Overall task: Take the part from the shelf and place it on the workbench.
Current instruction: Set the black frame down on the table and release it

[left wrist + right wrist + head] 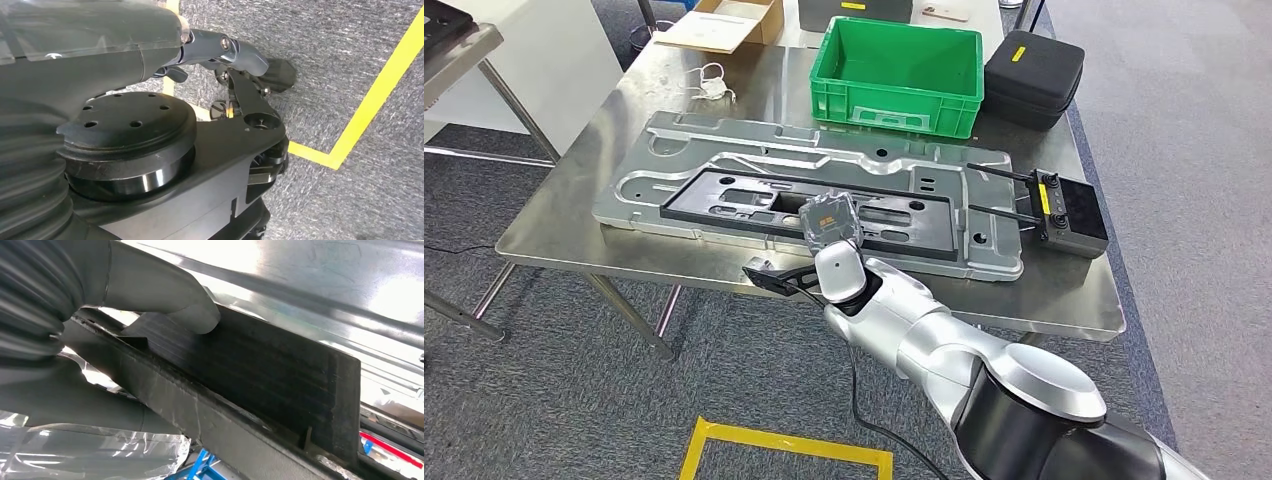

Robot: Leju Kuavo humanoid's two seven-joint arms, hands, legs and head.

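The right robot hand is clamped on the part. In the right wrist view its grey thumb presses flat on the part's dark, ribbed face close to one long edge, and more of the hand lies under that edge. From the head view the right arm reaches up from the lower right to the near side of the table, and its wrist sits over the middle of the part's near long edge, hiding the fingers. There the part is a long black frame with cut-outs. It lies lengthwise on a large silver plate and sits within the plate's outline. The plate rests flat across the middle of the table.

Beyond the plate, towards the far side, stands a green crate, with a black case just to its right. A black controller lies at the plate's right end, its two thin rods lying on the plate. A white cord lies on the table left of the crate, and a cardboard box sits farther back.

The left robot hand hangs above grey carpet floor marked with yellow tape. I cannot tell whether its dark fingers are apart or together.
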